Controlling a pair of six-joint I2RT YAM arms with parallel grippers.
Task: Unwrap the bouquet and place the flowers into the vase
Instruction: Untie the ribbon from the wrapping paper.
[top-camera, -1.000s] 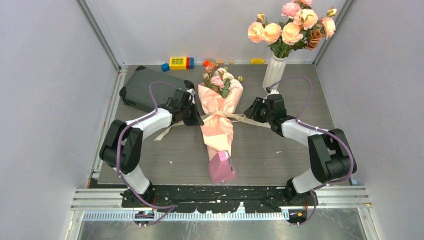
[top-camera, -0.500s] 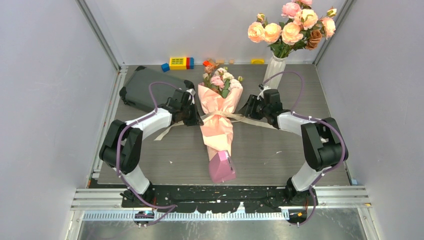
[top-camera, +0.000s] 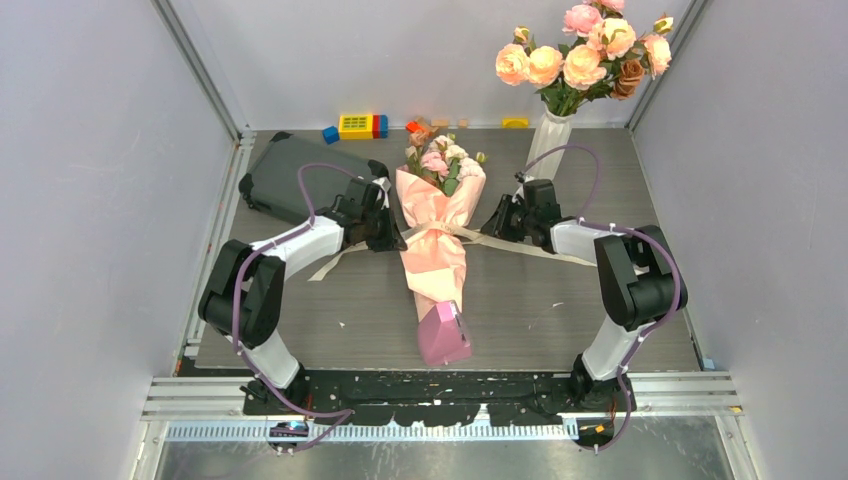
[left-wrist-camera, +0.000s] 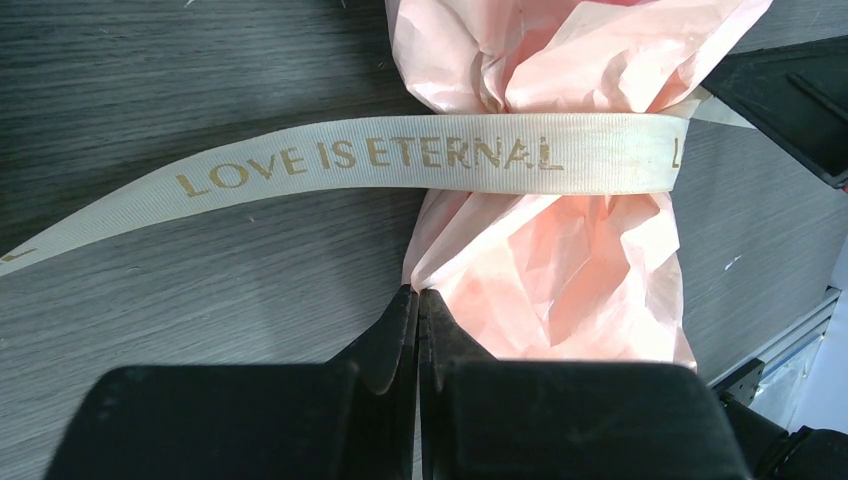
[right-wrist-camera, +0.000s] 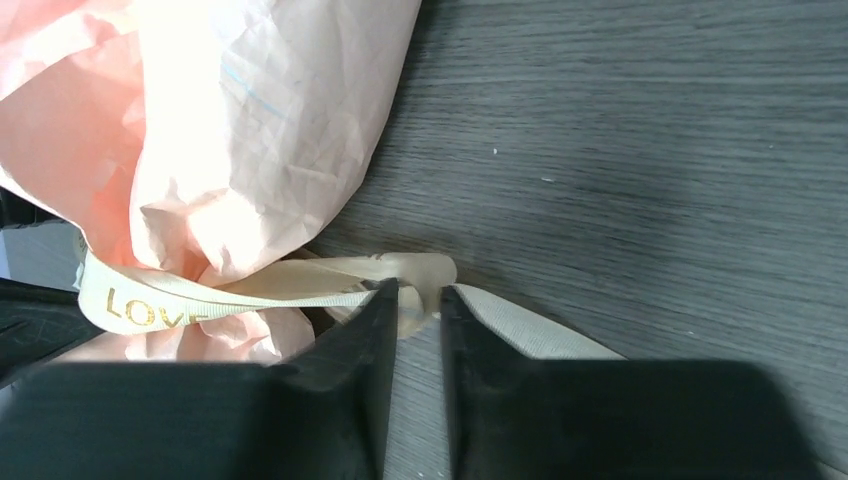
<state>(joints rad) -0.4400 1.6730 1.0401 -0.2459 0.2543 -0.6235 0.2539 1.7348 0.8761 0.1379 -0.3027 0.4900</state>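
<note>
The bouquet (top-camera: 435, 235), pale pink paper tied with a beige ribbon (left-wrist-camera: 400, 160), lies mid-table with its flowers (top-camera: 440, 158) pointing away from me. My left gripper (left-wrist-camera: 418, 292) sits at the bouquet's left side (top-camera: 397, 240), shut on the paper's edge just below the ribbon. My right gripper (right-wrist-camera: 418, 295) is at the bouquet's right side (top-camera: 490, 228). Its jaws stand a narrow gap apart, with a fold of the ribbon (right-wrist-camera: 425, 275) between the tips. The ribbed white vase (top-camera: 548, 145) stands at the back right.
A peach rose cluster (top-camera: 580, 55) fills the vase. A solid pink wedge (top-camera: 443, 335) lies at the bouquet's near end. A dark grey case (top-camera: 295, 175) sits back left. Toy blocks (top-camera: 355, 125) line the back edge. Ribbon tails (top-camera: 540, 250) trail out to both sides.
My right gripper has slid left to the ribbon beside the bouquet, and its jaws have narrowed around it. The left arm and the bouquet have not moved.
</note>
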